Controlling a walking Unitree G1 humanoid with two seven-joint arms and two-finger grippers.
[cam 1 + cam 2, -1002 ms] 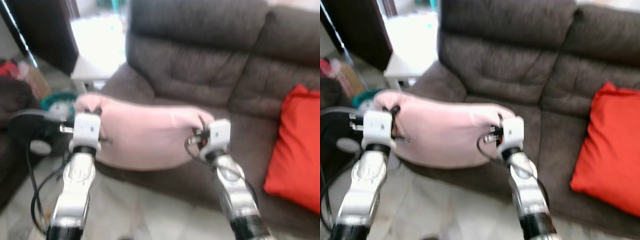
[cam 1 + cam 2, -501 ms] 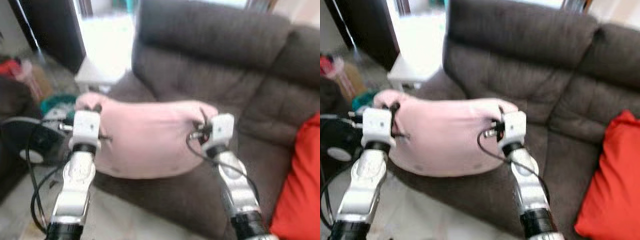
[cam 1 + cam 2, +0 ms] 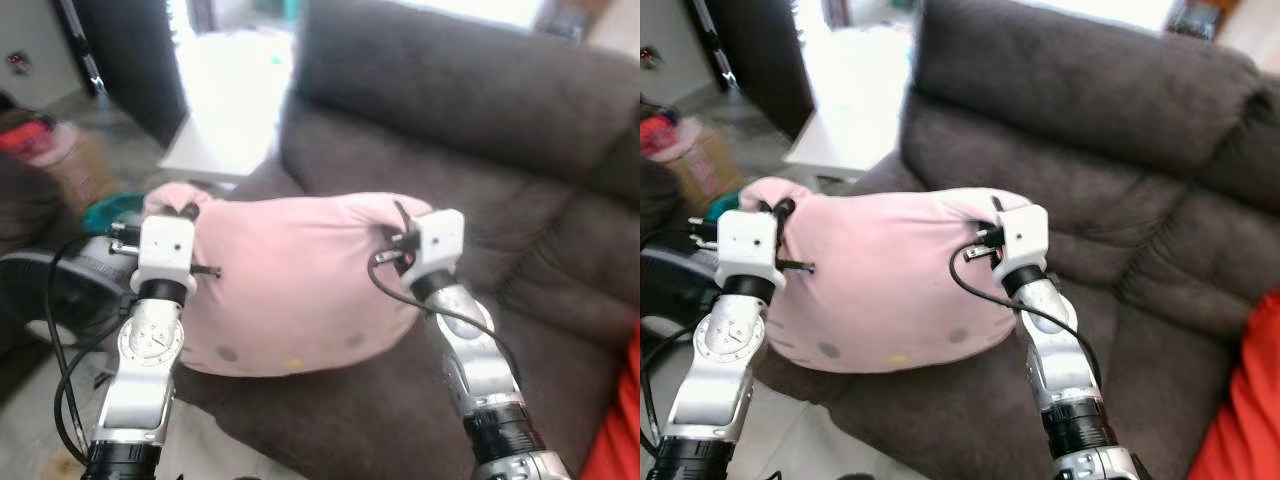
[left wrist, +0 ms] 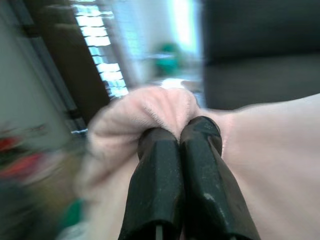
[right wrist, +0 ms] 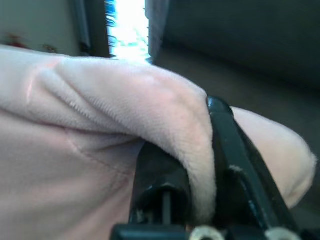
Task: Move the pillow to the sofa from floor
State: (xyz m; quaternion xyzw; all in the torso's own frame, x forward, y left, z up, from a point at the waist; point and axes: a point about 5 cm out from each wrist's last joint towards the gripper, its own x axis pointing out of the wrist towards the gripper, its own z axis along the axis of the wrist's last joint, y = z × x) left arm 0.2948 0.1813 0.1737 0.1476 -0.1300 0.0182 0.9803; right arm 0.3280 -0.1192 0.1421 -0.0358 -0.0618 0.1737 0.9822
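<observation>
Now brown sofa point(image 3: 480, 120) ahead, fan point(image 3: 40, 290) on floor at left. Left gripper point(image 3: 186, 213) and right gripper point(image 3: 400, 222) both pinch pink pillow point(image 3: 290, 285) corners, held above seat. Camera closer than 1 s ago.

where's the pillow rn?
In the eye views the pink pillow hangs centre frame over the sofa seat's front edge, pinched at its top corners by the left hand and right hand.

Dark brown sofa point(image 3: 470, 110) takes up the scene, its seat cushion below the bottom edge of the pink pillow point(image 3: 290, 290). Far along the sofa's right end, a red cushion point(image 3: 615, 440) sits on the seat, well apart from the pillow.
</observation>
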